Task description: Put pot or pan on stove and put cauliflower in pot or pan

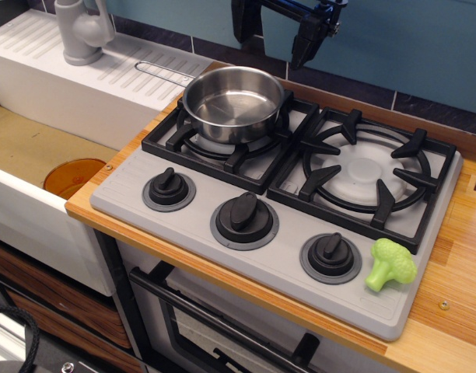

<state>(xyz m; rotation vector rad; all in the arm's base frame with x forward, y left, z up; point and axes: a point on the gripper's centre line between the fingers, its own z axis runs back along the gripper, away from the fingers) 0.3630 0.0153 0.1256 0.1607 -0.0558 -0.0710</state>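
The shiny steel pan (232,101) stands on the left burner grate of the grey stove (246,256), and it is empty. Its wire handle (163,72) points back left over the white drainboard. The light-green cauliflower (390,264) lies on the stove's front right corner, just right of the right knob (330,256). My gripper (277,39) hangs at the top of the frame, above and behind the pan, apart from it. Its two dark fingers (306,43) are spread and hold nothing.
A white sink unit with a grey tap (81,29) stands at the left, with an orange plate (73,177) in the basin. The right burner grate (370,167) is bare. Wooden counter (456,295) runs along the right and front; an oven door is below.
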